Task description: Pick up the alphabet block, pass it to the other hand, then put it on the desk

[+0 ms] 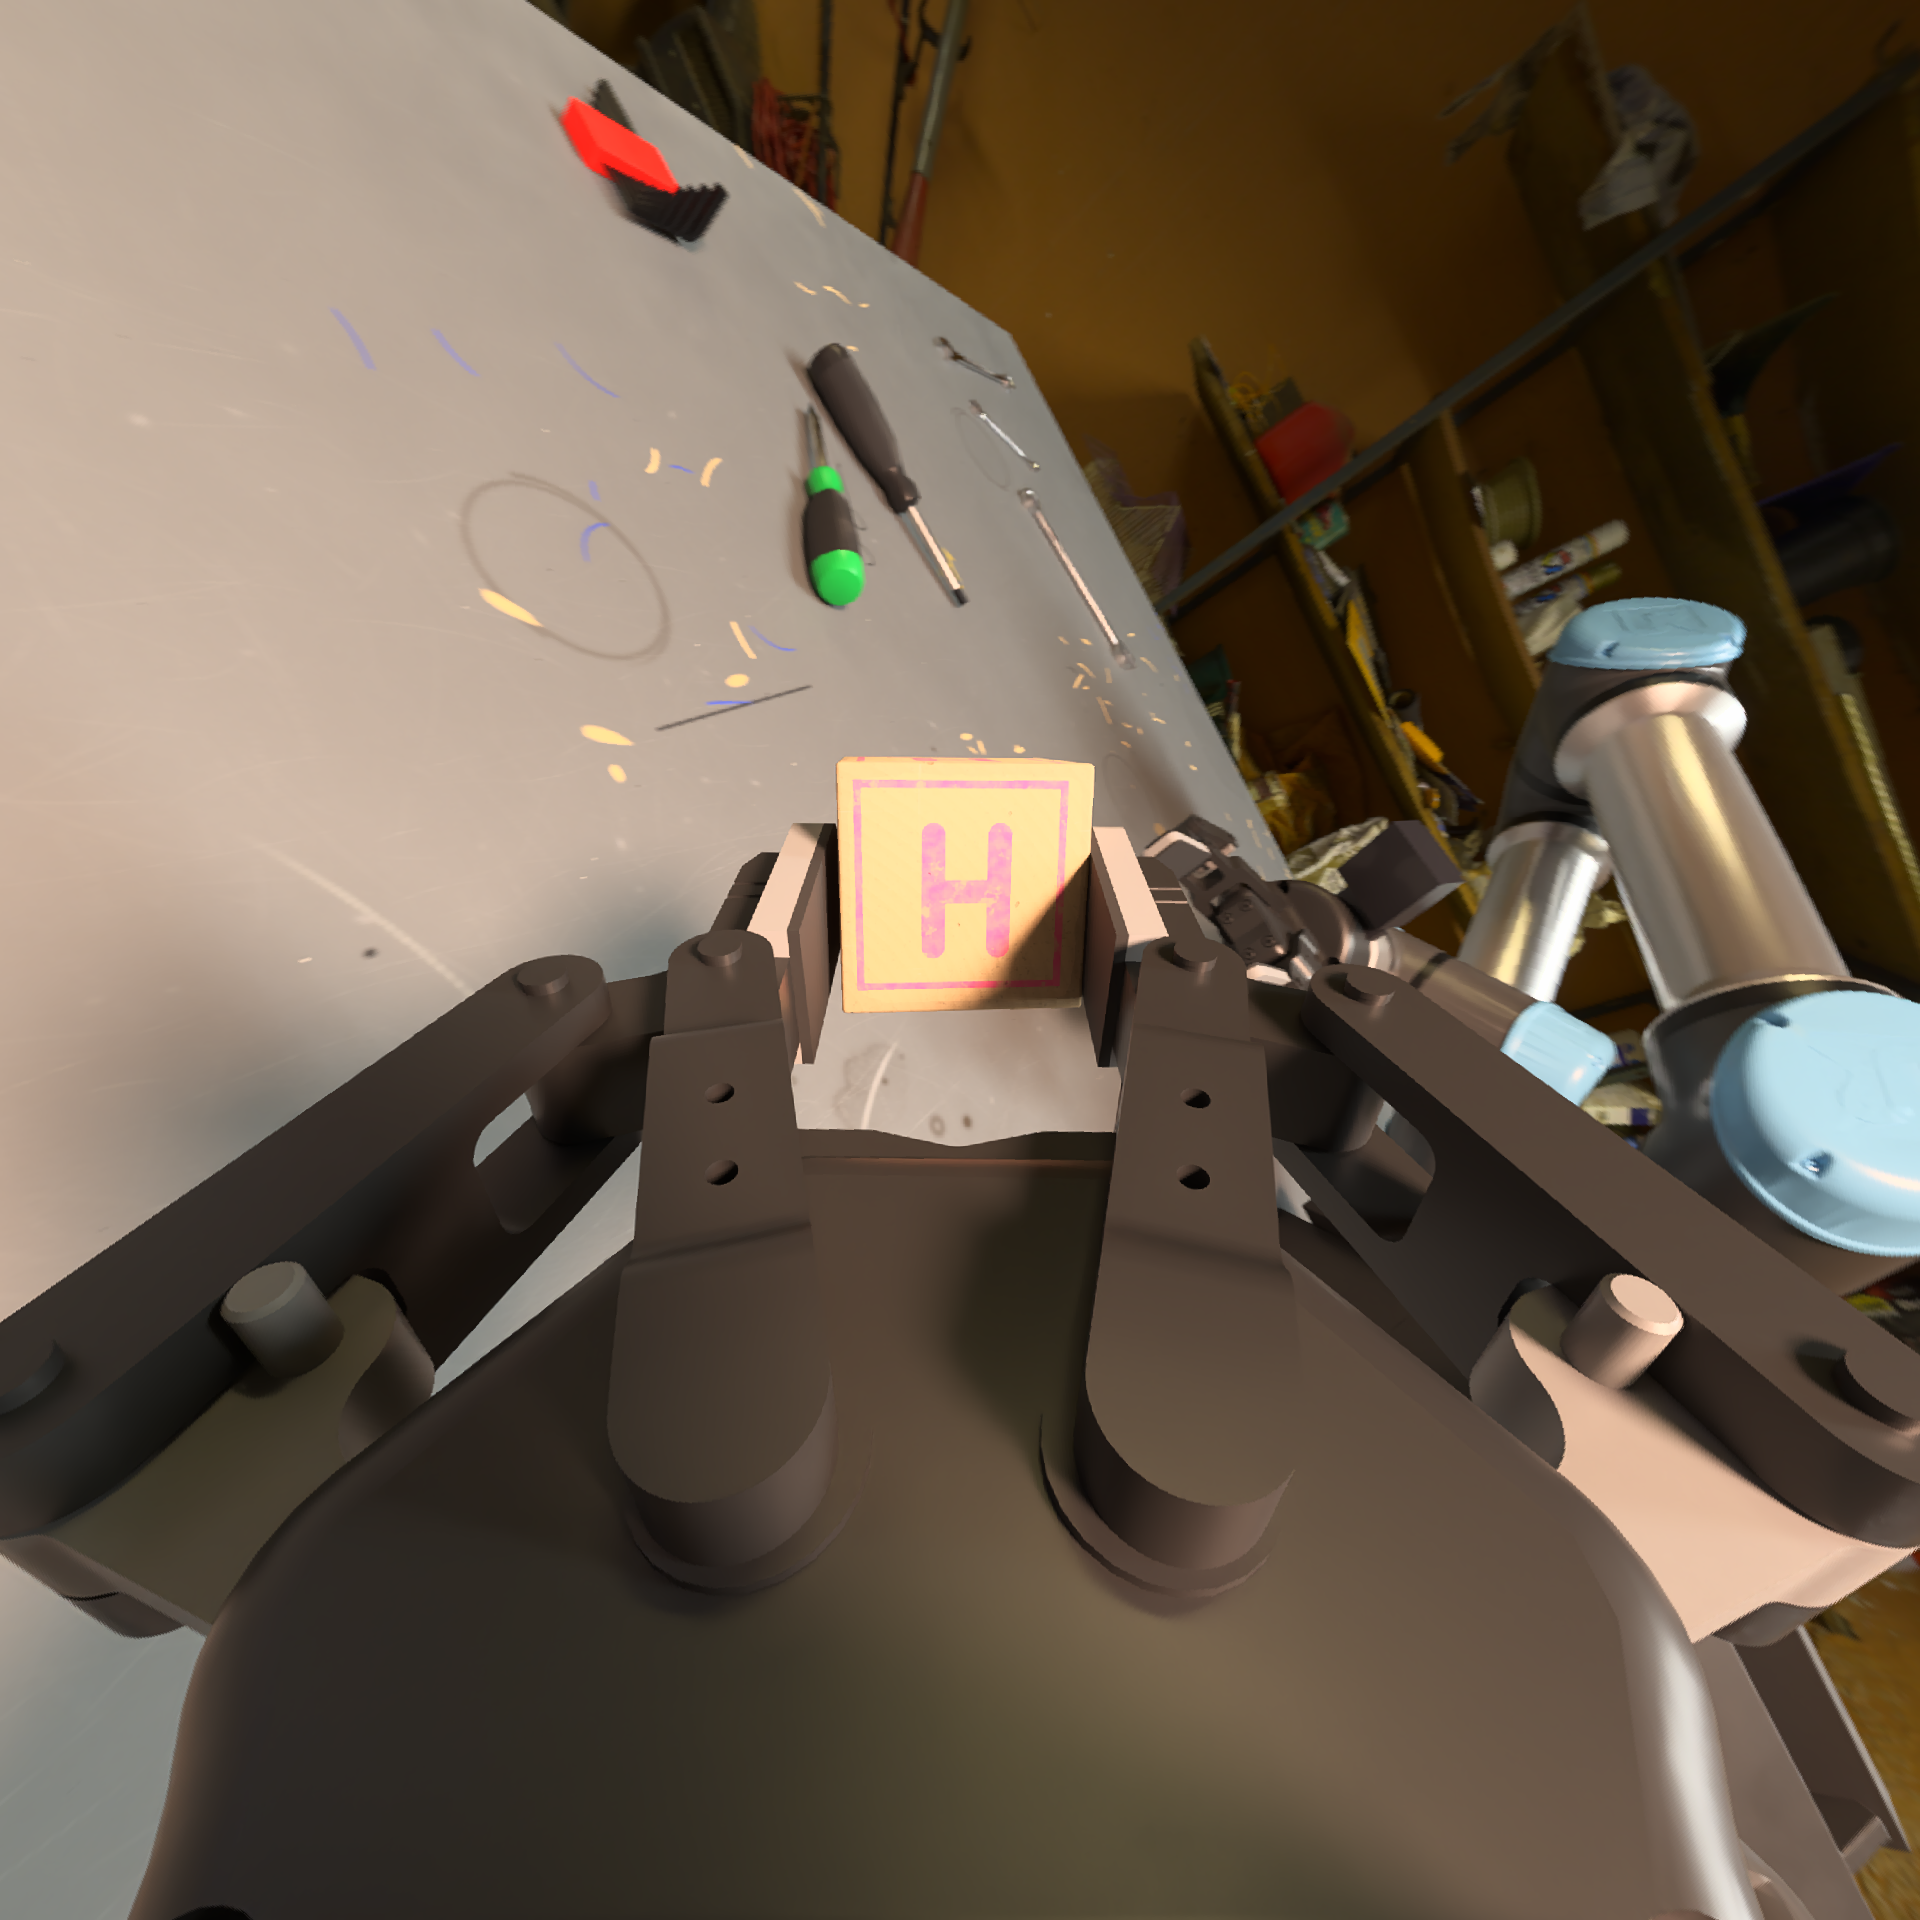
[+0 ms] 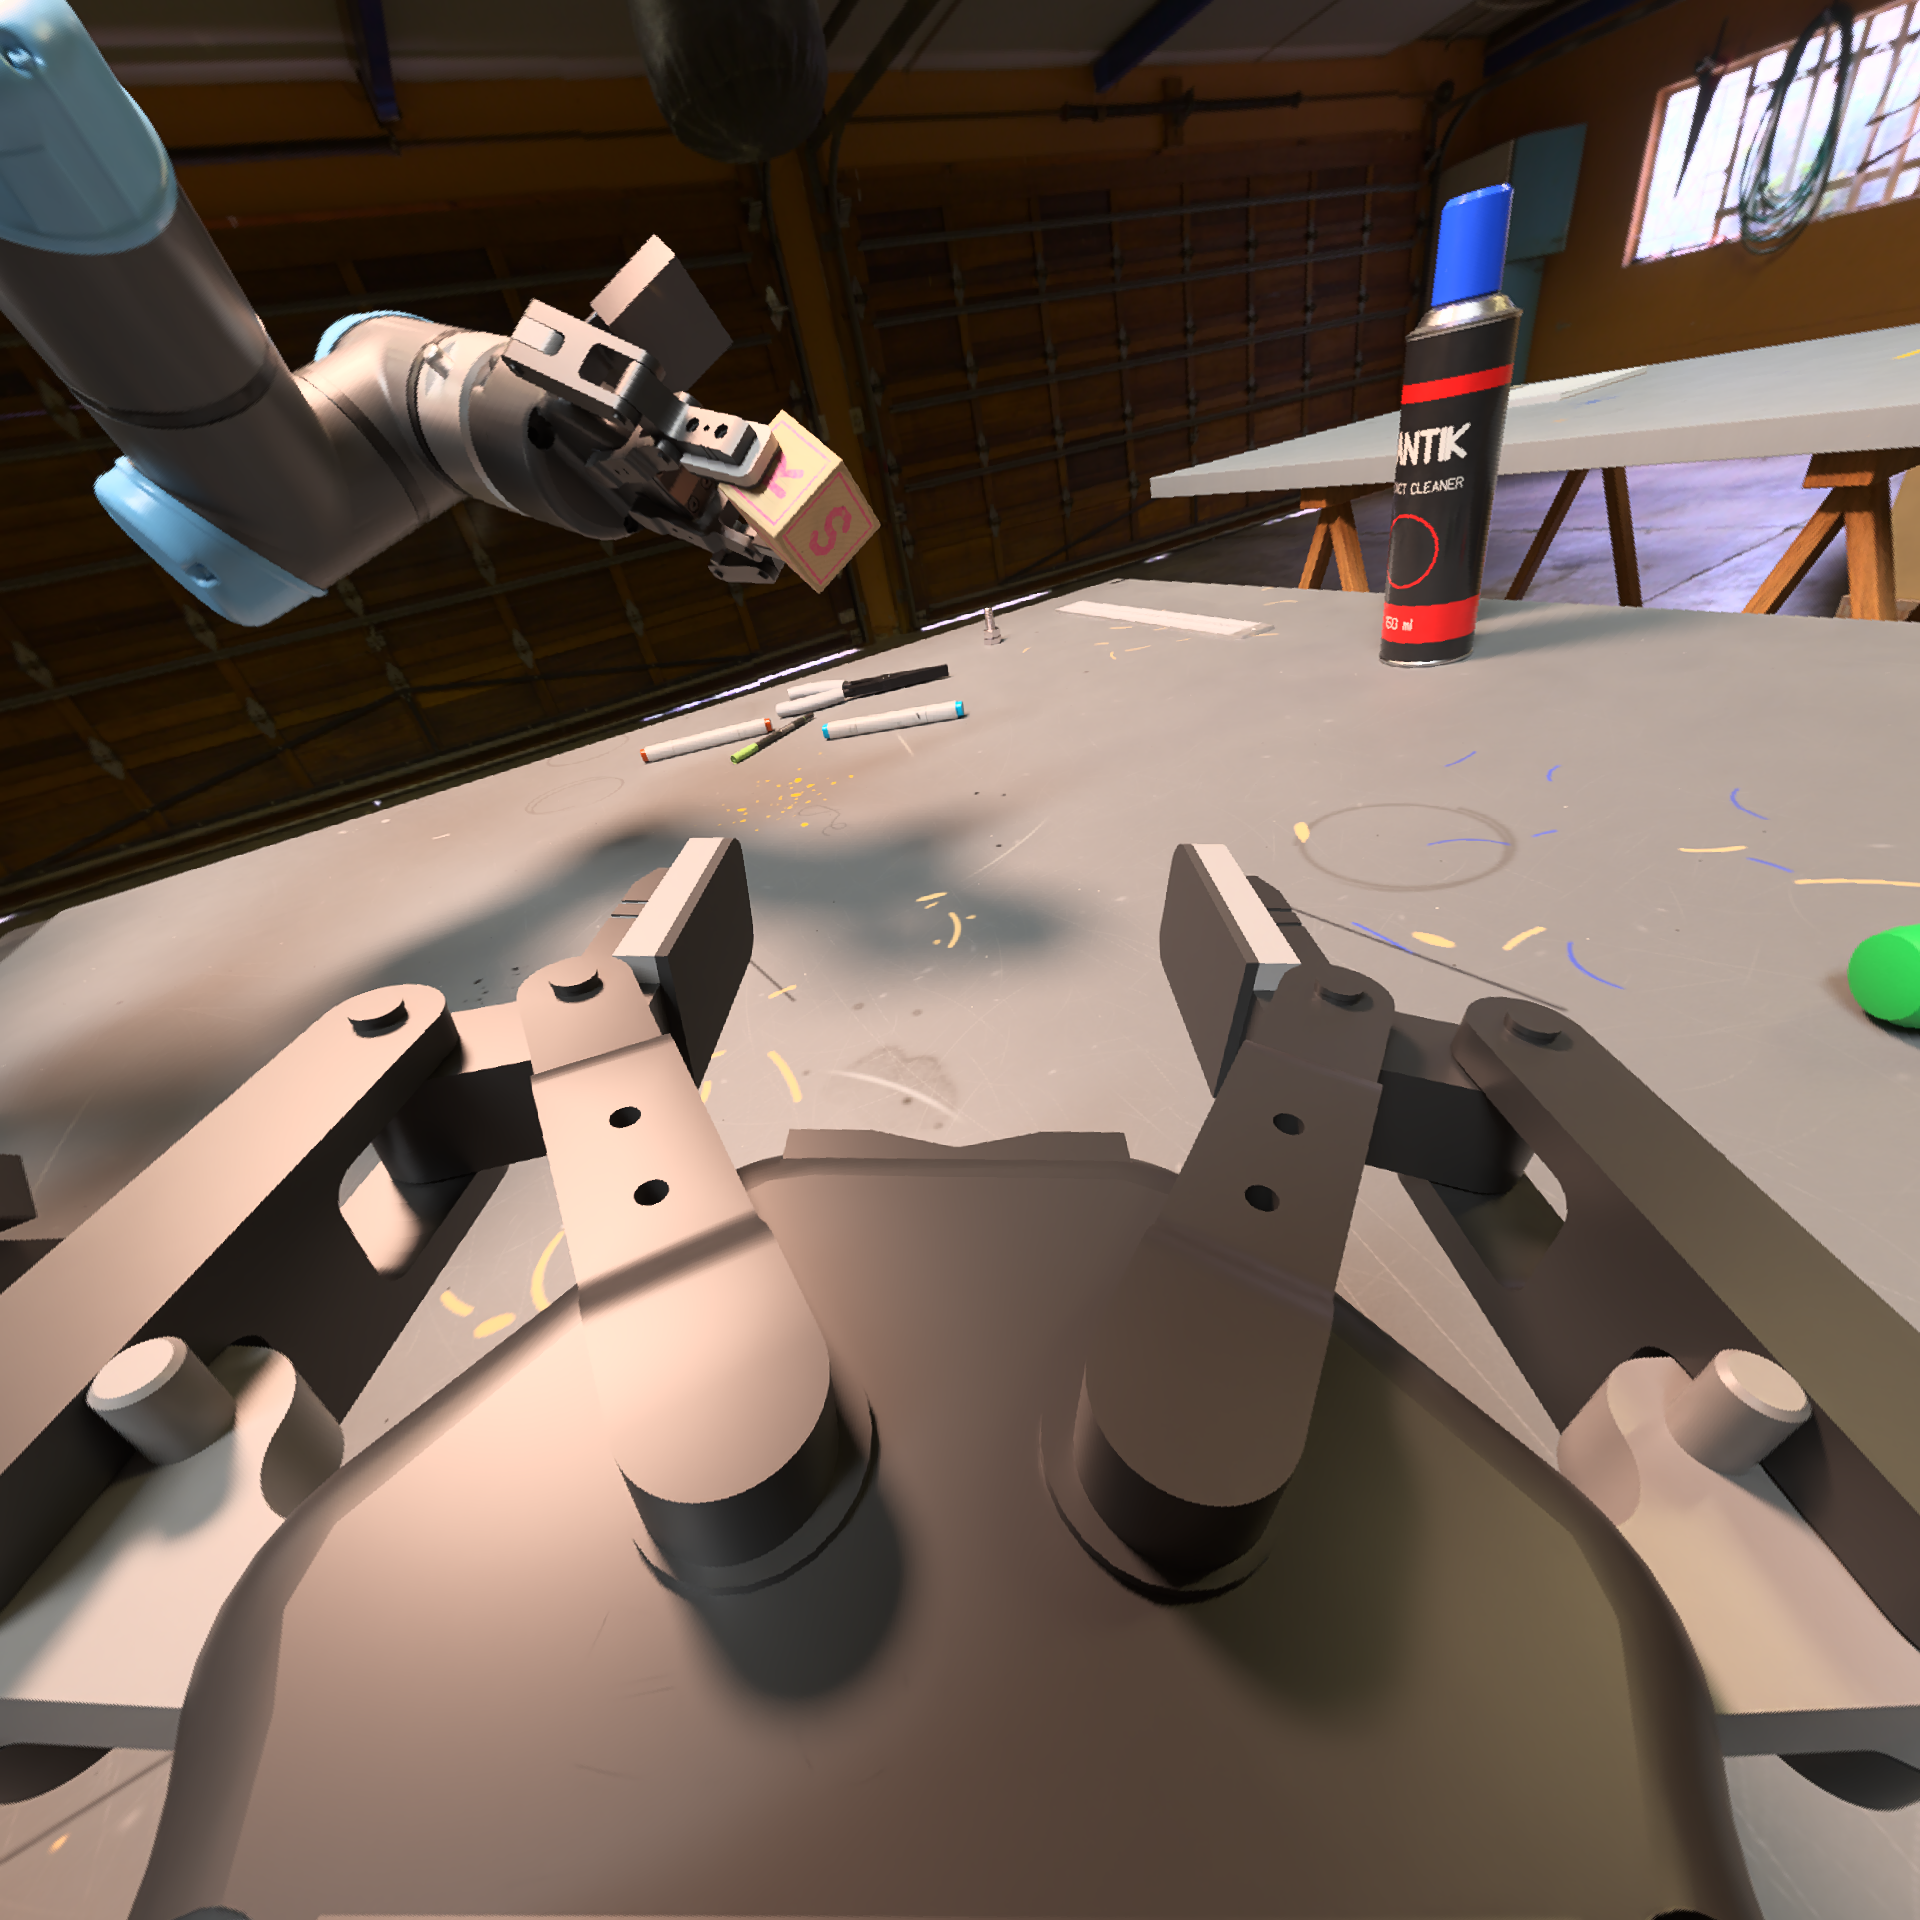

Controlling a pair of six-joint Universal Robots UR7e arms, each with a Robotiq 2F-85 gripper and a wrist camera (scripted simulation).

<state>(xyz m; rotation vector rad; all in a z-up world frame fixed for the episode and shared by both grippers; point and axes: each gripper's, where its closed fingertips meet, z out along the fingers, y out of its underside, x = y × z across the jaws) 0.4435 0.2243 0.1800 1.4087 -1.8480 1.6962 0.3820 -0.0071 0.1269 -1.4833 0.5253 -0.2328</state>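
The alphabet block (image 1: 961, 888) is a pale wooden cube with pink letters and frames. My left gripper (image 1: 961, 935) is shut on it, pads on its two sides, and holds it in the air above the grey desk (image 1: 260, 623). In the right wrist view the block (image 2: 805, 504) shows at the upper left, held by the left gripper (image 2: 769, 499) well above the desk (image 2: 1143, 727). My right gripper (image 2: 956, 935) is open and empty, low over the desk, apart from the block. It also shows in the left wrist view (image 1: 1231, 894), just right of the block.
Two screwdrivers, one green-handled (image 1: 831, 530) and one black (image 1: 883, 457), lie beyond the block, with small wrenches (image 1: 1075, 577) near the desk edge. A red and black object (image 1: 634, 166) lies far off. A spray can (image 2: 1444, 436) stands at the back right; several markers (image 2: 831, 712) lie mid-desk.
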